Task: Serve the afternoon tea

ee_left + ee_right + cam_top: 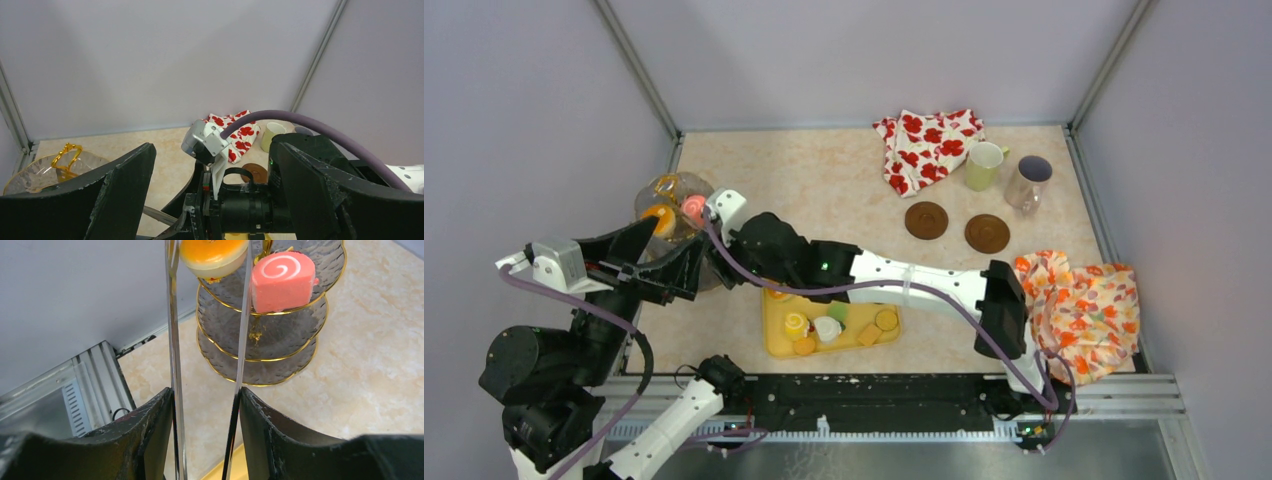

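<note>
Orange-topped round toy tart (212, 255) sits pinched between the tips of long metal tongs (172, 365), which the right end effector (205, 400) clamps, at the top-tier rim of a gold-rimmed glass tiered stand (265, 340), beside a pink swirl roll (282, 282); the left end effector (212, 150) gapes wide, empty.

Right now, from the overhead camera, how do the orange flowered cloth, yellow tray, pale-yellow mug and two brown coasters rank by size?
1. orange flowered cloth
2. yellow tray, partly under the right arm
3. pale-yellow mug and both brown coasters look alike; no ranking among them
</note>
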{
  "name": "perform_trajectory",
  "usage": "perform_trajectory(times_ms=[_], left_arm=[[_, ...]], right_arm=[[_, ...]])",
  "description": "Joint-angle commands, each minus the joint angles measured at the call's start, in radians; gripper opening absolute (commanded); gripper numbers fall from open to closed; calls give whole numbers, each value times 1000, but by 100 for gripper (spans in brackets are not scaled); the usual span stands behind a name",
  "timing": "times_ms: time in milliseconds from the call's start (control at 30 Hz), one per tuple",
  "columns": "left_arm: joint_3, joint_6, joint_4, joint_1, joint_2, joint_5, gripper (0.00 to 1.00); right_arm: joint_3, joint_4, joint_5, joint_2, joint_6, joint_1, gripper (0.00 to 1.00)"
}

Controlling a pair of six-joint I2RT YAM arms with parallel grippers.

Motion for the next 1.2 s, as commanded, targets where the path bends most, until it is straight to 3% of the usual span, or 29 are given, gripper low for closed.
perform_trajectory(times_ms=[0,400,767,1167], left_arm=[[16,-7,17,3,8,11,99],[14,-3,34,3,32,25,99],[-91,-19,54,2,8,49,99],[-274,-56,74,3,-56,79,99]], right_arm=[[40,32,25,-113,-31,14,50],[-146,40,40,-280,-38,13,49],[-575,0,97,-563,56,14,49],[-894,-84,139,-747,182,13,49]])
